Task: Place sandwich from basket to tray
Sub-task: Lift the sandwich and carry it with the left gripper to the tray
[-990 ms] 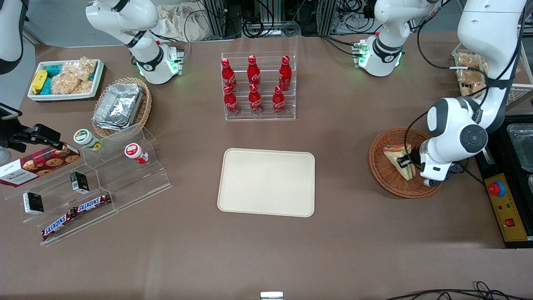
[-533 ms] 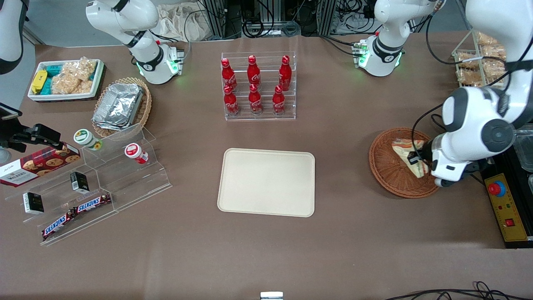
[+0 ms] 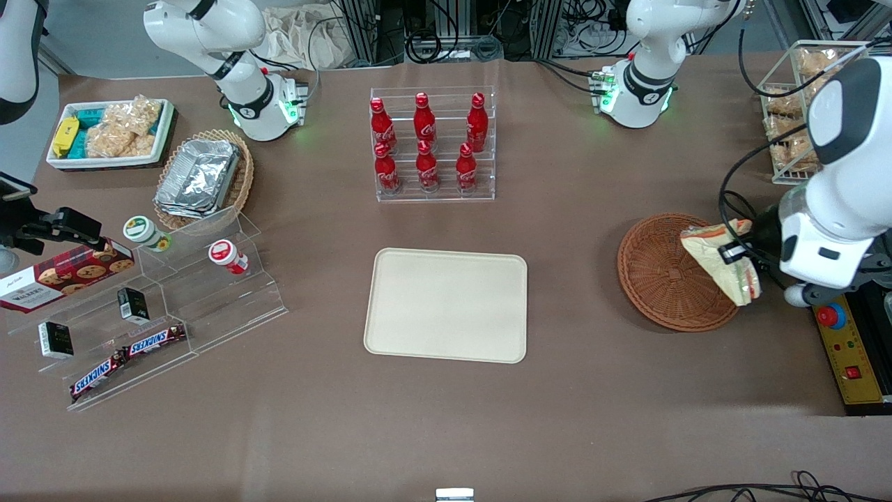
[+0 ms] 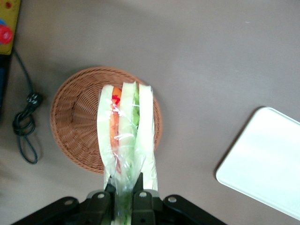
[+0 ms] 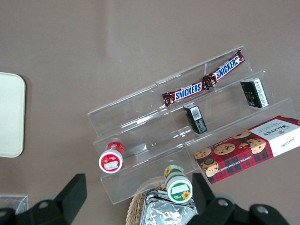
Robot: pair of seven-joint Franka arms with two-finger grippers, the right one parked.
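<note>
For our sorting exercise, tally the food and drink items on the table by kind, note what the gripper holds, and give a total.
Red cola bottles: 6
Snickers bars: 2
Cookie boxes: 1
Lidded cups: 2
Sandwich, lifted above the basket in the shut gripper: 1
Total: 12

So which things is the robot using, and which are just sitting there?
Using:
- sandwich, clamped in the gripper and lifted above the basket's edge
- basket, nothing left in it
- tray, nearer the table's middle, nothing on it yet

Just sitting there:
- cola bottles in a clear rack
- Snickers bars
- cookie box
- foil containers
</note>
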